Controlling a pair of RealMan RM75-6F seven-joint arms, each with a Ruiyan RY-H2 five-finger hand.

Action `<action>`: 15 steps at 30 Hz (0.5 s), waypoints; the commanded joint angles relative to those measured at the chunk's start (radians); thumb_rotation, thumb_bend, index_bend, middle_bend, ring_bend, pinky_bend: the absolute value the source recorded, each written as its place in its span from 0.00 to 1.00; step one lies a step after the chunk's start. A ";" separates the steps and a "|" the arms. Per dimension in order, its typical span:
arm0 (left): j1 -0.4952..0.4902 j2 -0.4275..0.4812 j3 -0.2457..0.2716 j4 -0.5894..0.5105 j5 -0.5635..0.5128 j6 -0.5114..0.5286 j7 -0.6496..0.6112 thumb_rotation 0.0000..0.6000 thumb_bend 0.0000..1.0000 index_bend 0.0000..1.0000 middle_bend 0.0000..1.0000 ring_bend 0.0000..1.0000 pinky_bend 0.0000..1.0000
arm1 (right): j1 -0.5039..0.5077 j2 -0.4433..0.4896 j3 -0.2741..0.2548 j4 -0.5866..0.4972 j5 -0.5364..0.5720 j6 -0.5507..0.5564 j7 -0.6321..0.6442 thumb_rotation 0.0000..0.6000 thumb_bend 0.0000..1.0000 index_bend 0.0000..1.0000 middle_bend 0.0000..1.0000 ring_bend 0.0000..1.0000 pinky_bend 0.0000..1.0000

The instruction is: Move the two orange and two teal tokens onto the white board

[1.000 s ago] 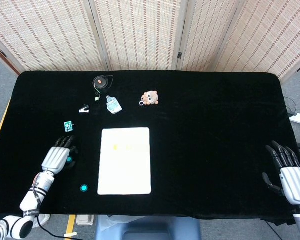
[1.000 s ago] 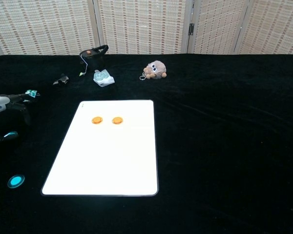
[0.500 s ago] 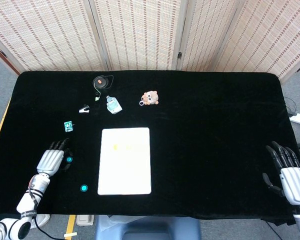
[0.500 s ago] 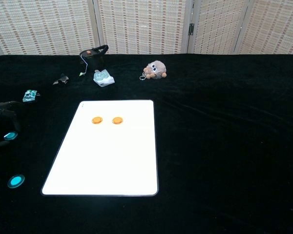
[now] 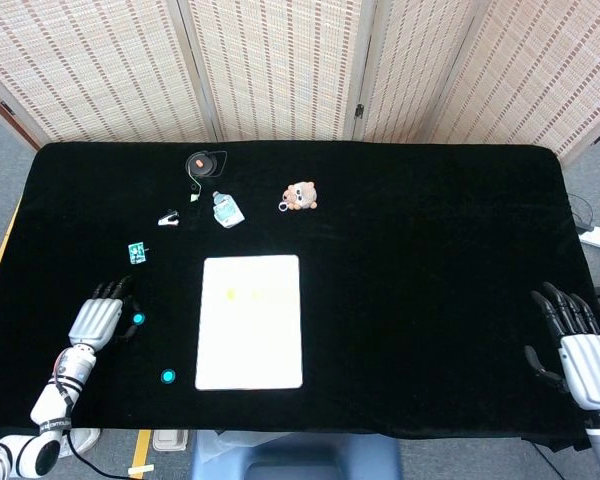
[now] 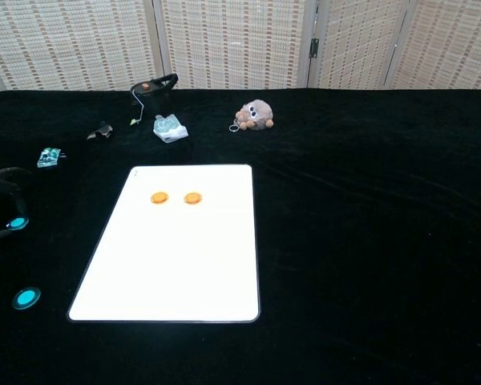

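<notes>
The white board [image 5: 250,345] [image 6: 176,265] lies at the table's front middle. Two orange tokens [image 6: 159,197] [image 6: 192,197] sit side by side on its far part. One teal token [image 5: 138,320] [image 6: 17,224] lies on the black cloth left of the board, just beside my left hand [image 5: 97,321]. That hand has its thumb and forefinger curved toward that token and holds nothing. A second teal token [image 5: 168,376] [image 6: 26,298] lies nearer the front edge. My right hand [image 5: 578,350] sits at the far right front with its fingers spread, empty. The chest view shows little of either hand.
Behind the board are a teal card [image 5: 136,251], a small clip [image 5: 168,217], a pale packet [image 5: 227,210], a black round device [image 5: 205,161] and a plush toy [image 5: 300,196]. Folding screens stand behind the table.
My left hand has drawn back to the left and toward the front, off the nearer-left teal token. Both teal tokens stay where they were. The right hand has not moved.
</notes>
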 commanded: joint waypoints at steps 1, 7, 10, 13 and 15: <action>0.002 -0.001 -0.001 0.003 0.001 -0.005 -0.002 1.00 0.41 0.44 0.05 0.00 0.00 | 0.001 0.000 0.000 -0.001 0.000 -0.001 -0.002 1.00 0.45 0.04 0.00 0.00 0.00; 0.003 -0.006 -0.006 0.010 0.011 -0.006 -0.019 1.00 0.43 0.48 0.05 0.00 0.00 | -0.001 0.000 0.000 -0.004 0.000 0.002 -0.004 1.00 0.45 0.03 0.00 0.00 0.00; 0.002 -0.007 -0.008 0.008 0.023 -0.003 -0.025 1.00 0.44 0.49 0.05 0.00 0.00 | -0.002 0.001 0.000 -0.005 0.001 0.005 -0.004 1.00 0.45 0.03 0.00 0.00 0.00; 0.001 -0.006 -0.010 -0.001 0.037 0.007 -0.026 1.00 0.44 0.49 0.05 0.00 0.00 | -0.005 0.001 -0.001 -0.004 0.000 0.007 -0.002 1.00 0.45 0.03 0.00 0.00 0.00; 0.000 -0.002 -0.013 -0.011 0.046 0.016 -0.025 1.00 0.44 0.49 0.05 0.00 0.00 | -0.006 0.001 -0.001 -0.003 0.001 0.009 -0.001 1.00 0.45 0.03 0.00 0.00 0.00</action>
